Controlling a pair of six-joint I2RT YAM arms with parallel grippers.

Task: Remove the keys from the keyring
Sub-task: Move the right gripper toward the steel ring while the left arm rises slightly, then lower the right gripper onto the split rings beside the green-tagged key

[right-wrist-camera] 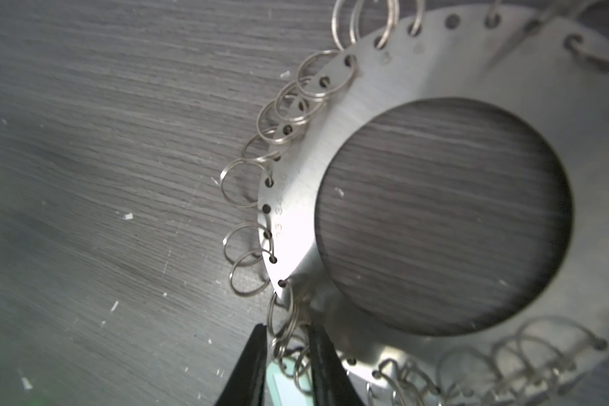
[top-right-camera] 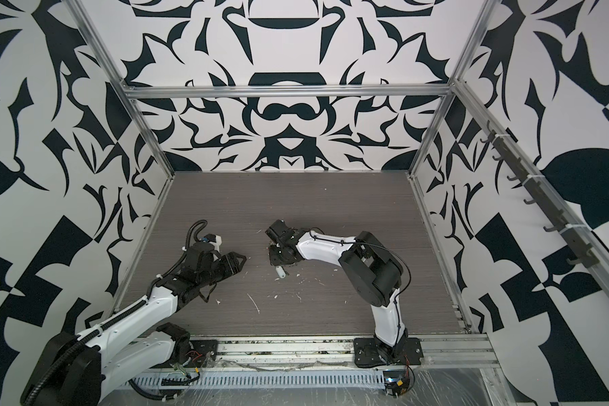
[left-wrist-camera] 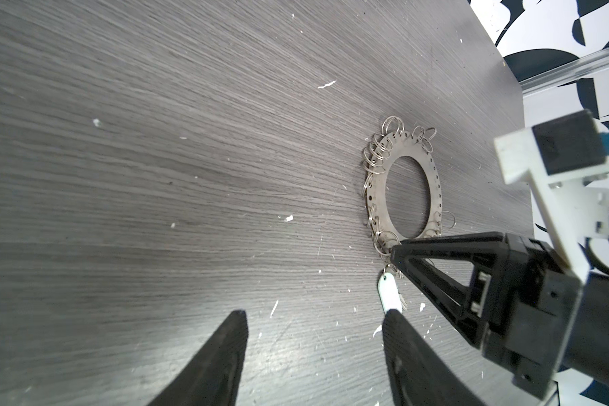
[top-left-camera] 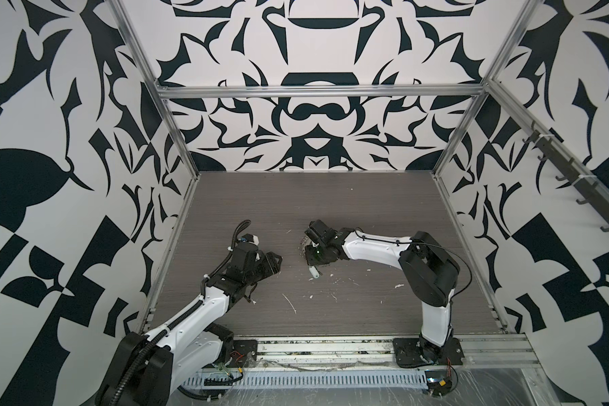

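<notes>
Grey metal keyring (left-wrist-camera: 377, 200) carries one white-tagged key (left-wrist-camera: 387, 291).

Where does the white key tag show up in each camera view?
Top view: white key tag near centre, just below the keyring.
Top view: same spot.
Left wrist: lower right, beside a finger of the left gripper.
Right wrist: bottom edge, between fingers of the right gripper.
Shared landmark: the keyring beside it.
</notes>
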